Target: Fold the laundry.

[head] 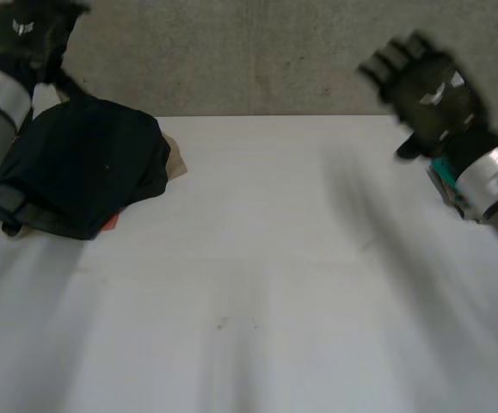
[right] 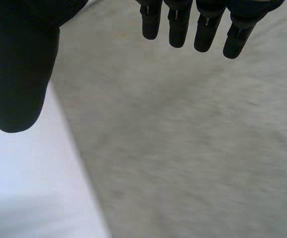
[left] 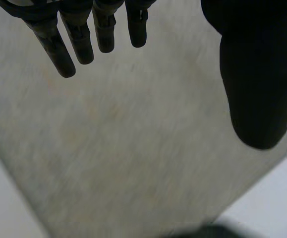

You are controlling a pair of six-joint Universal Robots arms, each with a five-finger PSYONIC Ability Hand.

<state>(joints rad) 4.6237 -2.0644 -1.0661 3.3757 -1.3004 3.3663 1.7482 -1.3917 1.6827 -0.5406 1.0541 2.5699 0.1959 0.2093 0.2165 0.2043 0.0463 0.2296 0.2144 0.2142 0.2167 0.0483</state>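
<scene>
The laundry is a heap of dark clothing [head: 81,163] bunched at about ten o'clock on the white table [head: 274,258], close to its far edge. A tan piece [head: 176,162] pokes out from under the heap on its three o'clock side, and a sliver of orange cloth [head: 111,224] shows at its five o'clock edge. The left hand [head: 29,34] is raised at about eleven o'clock, just above and beyond the heap's far corner, in front of the grey wall [head: 257,52]. In the left wrist view its fingers [left: 76,39] hang straight and slightly apart, the thumb [left: 257,74] stands well clear of them, and nothing lies between them. The right hand [head: 425,90] is lifted at about two o'clock, well apart from the heap and above the table's far right part. In the right wrist view its fingers [right: 178,25] are straight and side by side, the thumb [right: 19,64] is held wide of them, and it grasps nothing, with grey wall and a strip of white table beyond the palm.
</scene>
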